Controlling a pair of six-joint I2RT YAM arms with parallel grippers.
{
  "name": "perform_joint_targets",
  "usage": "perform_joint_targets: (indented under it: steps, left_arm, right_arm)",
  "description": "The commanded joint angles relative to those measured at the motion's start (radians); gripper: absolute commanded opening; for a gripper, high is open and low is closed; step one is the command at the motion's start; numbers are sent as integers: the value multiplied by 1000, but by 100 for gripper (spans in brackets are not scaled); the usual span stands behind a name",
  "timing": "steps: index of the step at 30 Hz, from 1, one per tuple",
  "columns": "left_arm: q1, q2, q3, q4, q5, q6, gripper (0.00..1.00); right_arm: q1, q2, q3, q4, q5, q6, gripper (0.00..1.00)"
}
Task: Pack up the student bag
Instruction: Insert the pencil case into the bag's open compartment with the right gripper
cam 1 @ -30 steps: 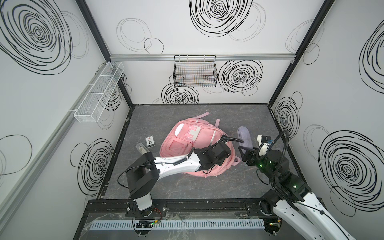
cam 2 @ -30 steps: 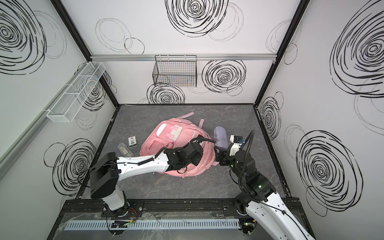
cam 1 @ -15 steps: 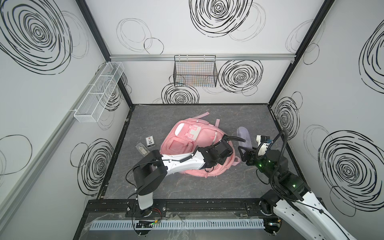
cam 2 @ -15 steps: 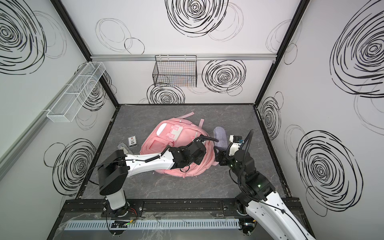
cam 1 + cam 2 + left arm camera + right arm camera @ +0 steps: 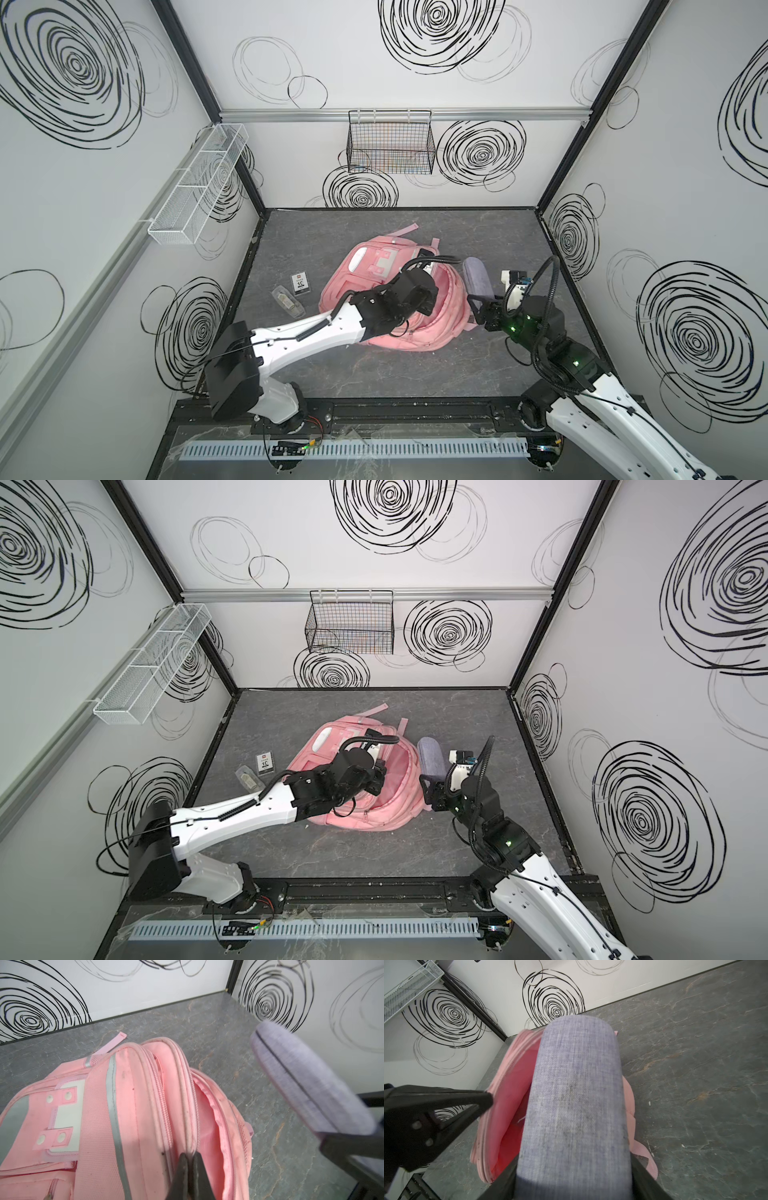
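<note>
Left fingers (image 5: 181, 1178) newly tight on bag (image 5: 128, 1118)

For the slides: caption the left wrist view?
Left hand pinches the open zipper rim of the soft pink fabric backpack while an oblong lilac-grey fabric case hovers beside it.

pink backpack lies open on the worktop, an arm at each side

the pink backpack (image 5: 436, 328) lies flat on the dark grey worktop (image 5: 374, 374), its main mouth gaping. the left claw (image 5: 429, 297) sits at the rim of that mouth, its tips hidden. the right claw (image 5: 482, 298) clasps the near end of a grey fabric case (image 5: 477, 272), just beside the bag's right edge. left of the bag lie a small card (image 5: 300, 283) and a clear packet (image 5: 288, 302). a black wire basket (image 5: 390, 145) hangs on the back wall.
</note>
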State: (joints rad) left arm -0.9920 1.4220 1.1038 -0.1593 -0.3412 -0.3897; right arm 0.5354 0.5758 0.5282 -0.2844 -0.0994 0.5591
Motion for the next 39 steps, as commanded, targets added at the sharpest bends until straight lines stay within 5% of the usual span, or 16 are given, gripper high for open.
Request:
perform_joint_targets:
  steps: [1, 28, 39]
  left_arm:
    - [23, -43, -33, 139, 29, -14, 0]
    - [4, -171, -22, 244, 253, 30, 0]
    - [4, -176, -16, 284, 288, -14, 0]
  right_arm:
    - [1, 33, -29, 128, -83, 42, 22]
    - [155, 807, 189, 658, -314, 216, 32]
    - [164, 968, 199, 817, -249, 253, 34]
